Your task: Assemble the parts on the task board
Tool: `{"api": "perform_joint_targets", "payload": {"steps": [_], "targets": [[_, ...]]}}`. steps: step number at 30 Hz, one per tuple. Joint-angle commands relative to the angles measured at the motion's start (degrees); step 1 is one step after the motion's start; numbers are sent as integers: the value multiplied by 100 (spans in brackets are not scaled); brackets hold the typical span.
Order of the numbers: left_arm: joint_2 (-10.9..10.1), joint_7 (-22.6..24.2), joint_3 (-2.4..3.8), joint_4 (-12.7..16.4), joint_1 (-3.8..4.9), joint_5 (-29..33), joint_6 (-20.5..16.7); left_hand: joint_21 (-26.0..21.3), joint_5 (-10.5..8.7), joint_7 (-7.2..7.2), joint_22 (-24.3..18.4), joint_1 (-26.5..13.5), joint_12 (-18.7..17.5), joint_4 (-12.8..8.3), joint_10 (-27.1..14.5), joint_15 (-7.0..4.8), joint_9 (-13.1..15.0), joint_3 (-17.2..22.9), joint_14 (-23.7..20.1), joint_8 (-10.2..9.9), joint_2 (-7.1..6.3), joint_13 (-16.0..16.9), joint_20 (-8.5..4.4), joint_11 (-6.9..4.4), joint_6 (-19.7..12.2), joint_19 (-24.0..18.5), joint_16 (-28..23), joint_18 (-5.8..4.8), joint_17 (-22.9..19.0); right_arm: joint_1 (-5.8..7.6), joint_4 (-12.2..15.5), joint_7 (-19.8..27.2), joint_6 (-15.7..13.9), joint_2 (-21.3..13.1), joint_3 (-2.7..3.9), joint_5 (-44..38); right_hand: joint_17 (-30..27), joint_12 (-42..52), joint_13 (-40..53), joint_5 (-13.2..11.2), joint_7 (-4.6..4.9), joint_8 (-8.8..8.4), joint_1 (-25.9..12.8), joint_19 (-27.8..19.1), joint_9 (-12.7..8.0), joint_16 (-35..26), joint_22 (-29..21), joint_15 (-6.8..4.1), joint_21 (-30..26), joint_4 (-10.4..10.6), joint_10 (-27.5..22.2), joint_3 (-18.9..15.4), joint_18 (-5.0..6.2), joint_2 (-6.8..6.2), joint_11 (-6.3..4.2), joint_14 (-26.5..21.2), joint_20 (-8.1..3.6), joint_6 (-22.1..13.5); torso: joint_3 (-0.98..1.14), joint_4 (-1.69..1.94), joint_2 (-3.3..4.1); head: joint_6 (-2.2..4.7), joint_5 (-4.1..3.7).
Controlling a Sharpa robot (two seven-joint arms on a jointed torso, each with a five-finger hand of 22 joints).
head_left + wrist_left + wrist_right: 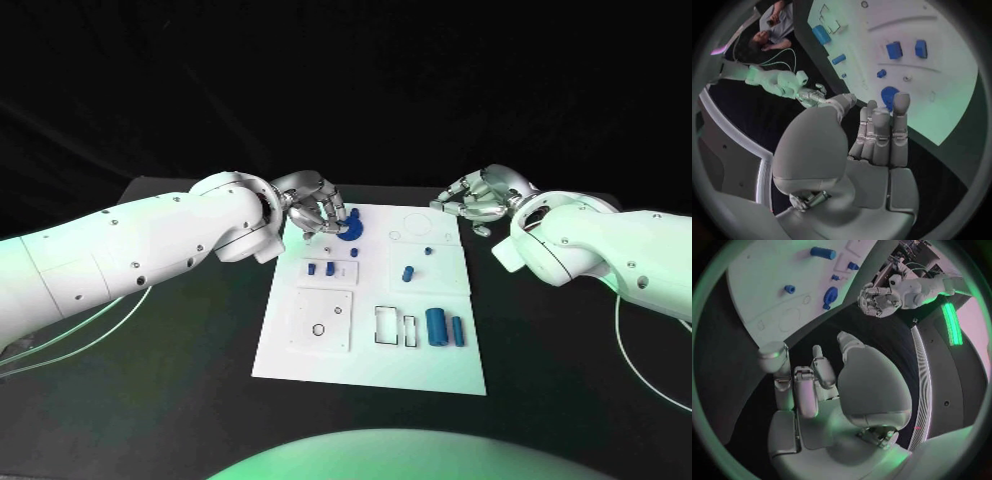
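Head view: we see the task board point(433, 370) carrying blue parts point(444, 327); left hand point(315, 210) hovers over the blue disc point(351, 233), grip unclear; right hand point(483, 200) empty, fingers loosely apart, beyond the board's far corner.

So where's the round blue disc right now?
In the head view the blue disc sits near the board's far left corner, right under the left hand's fingers.

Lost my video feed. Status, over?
Left hand open, fingers above the blue disc. Right hand open, off the task board at its far corner. Nothing blocking.
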Motion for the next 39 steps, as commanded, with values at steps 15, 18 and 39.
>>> {"api": "perform_joint_targets", "payload": {"steps": [15, 18, 39], "targets": [[624, 891, -245, -432, -16, -3142, 153, -69, -491, 45, 57, 106, -1106, -177, -431, 70, -708, -44, -132, -689, -234, -1107, 84, 143, 172, 178, 52, 80, -378, -25, 9, 97, -101, 39, -1, -67, 1007, -207, -216, 63, 0, 30, 3, -36, 15, -53, -55, -40, -95, -20, -196, -3, 44, -1, 15, 471, -6, -73, 7, -28, 33, 50, -41], [689, 877, -266, -497, -24, -3267, 310, 75, -502, 29, 159, 79, -1125, -180, -410, 58, -759, -75, -54, -741, -234, -1163, 72, 131, 218, 258, 203, 56, -279, -25, 13, 104, -118, 43, -1, -70, 1002, -244, -259, 72, 2, 29, 10, -40, 17, -56, -62, -39, -106, -20, -228, -2, 46, -3, 16, 469, -5, -80, 10, -43, 46, 64, -41], [983, 680, -318, -821, -137, -3493, 502, 1216, -525, 48, 926, 66, -1242, -198, 135, 113, -1075, -14, 425, -1160, -113, -1527, 115, 128, 786, 840, 967, -139, 229, -25, 32, 120, -191, 66, -1, -86, 973, -297, -317, 117, 4, 30, 27, -56, 27, -73, -93, -38, -156, -16, -268, 8, 53, 1, 18, 461, -4, -93, 8, -35, 42, 64, -62]]}}
